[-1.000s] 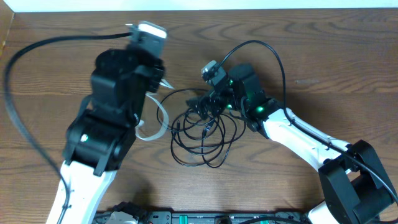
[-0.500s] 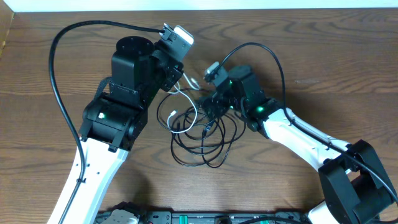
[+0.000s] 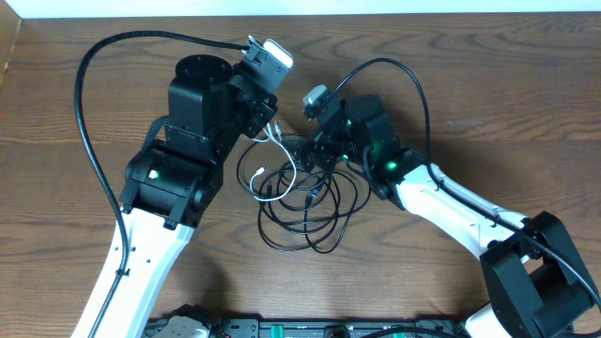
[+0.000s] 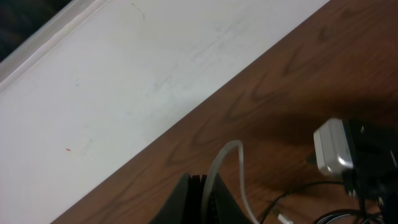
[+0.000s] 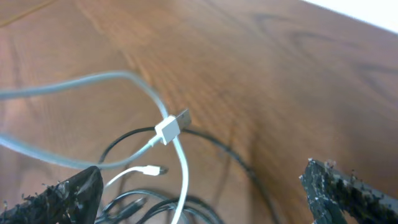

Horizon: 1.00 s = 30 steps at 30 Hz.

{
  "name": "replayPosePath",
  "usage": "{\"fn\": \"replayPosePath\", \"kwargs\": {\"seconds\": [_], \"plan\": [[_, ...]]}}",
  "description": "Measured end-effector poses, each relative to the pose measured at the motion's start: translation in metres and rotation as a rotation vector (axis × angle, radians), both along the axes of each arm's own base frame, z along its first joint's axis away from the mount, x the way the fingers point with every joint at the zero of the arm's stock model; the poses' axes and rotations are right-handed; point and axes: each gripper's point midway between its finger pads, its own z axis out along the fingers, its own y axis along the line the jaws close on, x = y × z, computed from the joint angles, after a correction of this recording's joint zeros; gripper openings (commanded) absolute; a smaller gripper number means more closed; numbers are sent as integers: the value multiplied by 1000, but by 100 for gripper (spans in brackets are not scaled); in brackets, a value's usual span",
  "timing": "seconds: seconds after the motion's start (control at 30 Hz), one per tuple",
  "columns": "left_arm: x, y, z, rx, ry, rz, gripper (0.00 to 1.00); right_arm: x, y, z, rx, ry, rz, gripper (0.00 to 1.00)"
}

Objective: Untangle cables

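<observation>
The cables lie tangled mid-table: black cords (image 3: 310,218) in loose loops and a white cable (image 3: 292,171) curling across them. My left gripper (image 3: 270,120) is shut on the white cable high above the tangle; in the left wrist view the cable (image 4: 233,155) rises from between the closed fingers (image 4: 200,182). My right gripper (image 3: 315,150) hovers open over the tangle's upper right. Between its wide fingers (image 5: 205,199) show the white cable's USB plug (image 5: 171,127), a smaller white plug (image 5: 149,170) and black cords (image 5: 155,205). Nothing is gripped there.
A thick black arm cable (image 3: 94,122) arcs round the left arm, and another (image 3: 413,84) loops above the right arm. A pale strip (image 3: 300,7) marks the table's far edge. Dark equipment (image 3: 282,329) lines the front edge.
My left arm swung right, dragging the white cable over to the black tangle, then held still. The right gripper shifted slightly away.
</observation>
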Motion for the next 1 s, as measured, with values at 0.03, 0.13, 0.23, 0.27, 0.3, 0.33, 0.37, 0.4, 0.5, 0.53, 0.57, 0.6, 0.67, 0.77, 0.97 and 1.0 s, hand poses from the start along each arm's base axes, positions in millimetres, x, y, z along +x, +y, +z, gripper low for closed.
{"fn": "replayPosePath", "kwargs": {"seconds": [0.03, 0.13, 0.23, 0.27, 0.3, 0.33, 0.37, 0.4, 0.5, 0.53, 0.57, 0.6, 0.67, 0.77, 0.97, 1.0], "plan": [[0, 0, 0, 0, 0, 0, 7, -4, 2, -1, 2, 13, 15, 99], [0, 0, 0, 0, 0, 0, 8, -12, 5, -3, 12, 43, 55, 99], [0, 0, 0, 0, 0, 0, 7, -19, 10, -2, 33, 60, 99, 99], [0, 0, 0, 0, 0, 0, 7, -22, 12, -1, 41, 65, 116, 99], [0, 0, 0, 0, 0, 0, 8, -25, 13, -1, 48, 73, 133, 99], [0, 0, 0, 0, 0, 0, 7, -29, 15, 1, 58, 83, 155, 99], [0, 0, 0, 0, 0, 0, 7, -33, 16, 2, 67, 88, 174, 99], [0, 0, 0, 0, 0, 0, 7, -37, 18, 5, 77, 92, 194, 99], [0, 0, 0, 3, -1, -2, 8, -47, 23, 17, 99, 82, 235, 99], [0, 0, 0, 4, -1, -2, 7, -50, 25, 22, 105, 72, 247, 99], [0, 0, 0, 6, -1, -3, 8, -53, 26, 28, 110, 60, 256, 99], [0, 0, 0, 8, -2, -4, 7, -55, 27, 33, 114, 47, 260, 99], [0, 0, 0, 11, -3, -5, 7, -56, 29, 39, 111, 25, 253, 99], [0, 0, 0, 13, -4, -7, 8, -51, 28, 39, 85, -6, 214, 99], [0, 0, 0, 14, -4, -7, 8, -26, 16, 37, 22, -75, 72, 99], [0, 0, 0, 14, -4, -7, 7, -21, 14, 39, 15, -94, 47, 99]]}}
